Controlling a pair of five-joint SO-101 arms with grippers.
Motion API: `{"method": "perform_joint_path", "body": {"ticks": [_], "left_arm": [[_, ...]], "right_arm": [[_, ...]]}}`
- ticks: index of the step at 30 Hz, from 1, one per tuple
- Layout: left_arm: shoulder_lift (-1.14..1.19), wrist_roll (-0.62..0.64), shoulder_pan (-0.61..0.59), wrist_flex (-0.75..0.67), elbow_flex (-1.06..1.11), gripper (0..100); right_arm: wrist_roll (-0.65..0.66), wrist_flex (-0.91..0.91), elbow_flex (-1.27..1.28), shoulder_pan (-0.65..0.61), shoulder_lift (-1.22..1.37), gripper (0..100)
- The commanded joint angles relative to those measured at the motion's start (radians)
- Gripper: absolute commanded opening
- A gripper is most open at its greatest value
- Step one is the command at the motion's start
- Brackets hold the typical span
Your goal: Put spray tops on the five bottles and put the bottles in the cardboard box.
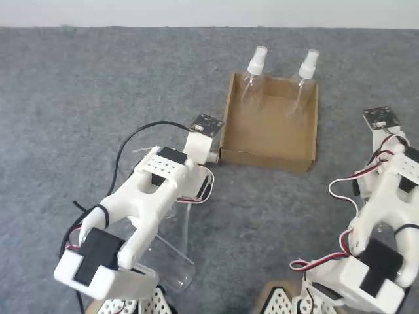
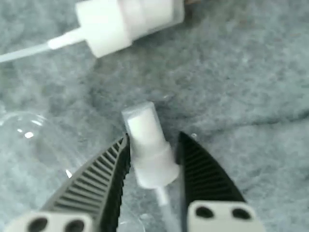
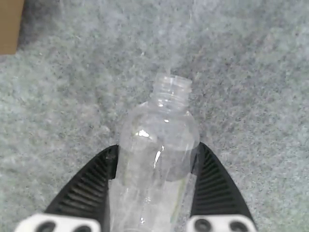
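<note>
Around a white spray top (image 2: 148,154) at its collar, the left hand (image 2: 153,140) is still part open. From its own wrist we see the two black ribbed fingers (image 2: 104,176) standing on either side of the top. The nozzle end points away from the wrist, and the thin tube (image 2: 164,205) runs back between the fingers. In the high view we find this arm on the left of the scene, with its hand just beside the near left corner of the cardboard box (image 1: 265,157). Past this top a second spray top (image 2: 128,21) lies on its side on the grey tabletop (image 2: 251,87), apart from the first one. A clear spare bottle (image 2: 26,145) lies just beside the left hand.

The right hand (image 3: 158,150) is closed on an open bottle (image 3: 161,123). Its fingers hold the clear body from both sides, and the threaded neck, which carries no top, points away from the wrist. We cannot tell whether this bottle rests on the tabletop or is lifted off it. A corner of the cardboard box shows at the edge of the right wrist view. In the high view the right arm stands at the right edge of the scene, nearer to us than the box.

Inside the box two bottles already carry white spray tops. The left topped bottle (image 1: 252,82) and the right topped bottle (image 1: 302,82) lean side by side against the far wall, their tops sticking out past it.
</note>
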Motion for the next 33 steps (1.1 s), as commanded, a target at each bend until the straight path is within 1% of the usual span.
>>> {"method": "perform_joint_path", "body": {"ticks": [1, 7, 16, 19, 24, 29, 33], "left_arm": [[-0.046, -0.002, 0.018, -0.015, -0.008, 9], [-0.055, -0.002, 0.012, -0.006, -0.051, 8], [-0.051, -0.005, 0.011, 0.141, -0.248, 8], [-0.041, -0.006, 0.014, 0.167, -0.262, 9], [0.002, -0.005, 0.012, 0.135, -0.193, 15], [0.068, -0.008, 0.012, 0.014, -0.119, 15], [0.110, -0.008, 0.012, -0.003, -0.122, 14]], "right_arm": [[0.009, -0.008, -0.005, 0.010, -0.018, 4.9], [0.009, -0.008, -0.005, 0.010, -0.018, 4.8], [0.014, -0.008, -0.006, 0.012, -0.018, 4.7], [0.015, -0.008, -0.006, 0.012, -0.018, 4.7], [0.015, -0.008, -0.006, 0.012, -0.018, 4.7], [0.015, -0.008, -0.006, 0.012, -0.018, 4.6], [0.015, -0.008, -0.006, 0.012, -0.018, 4.6]]}}
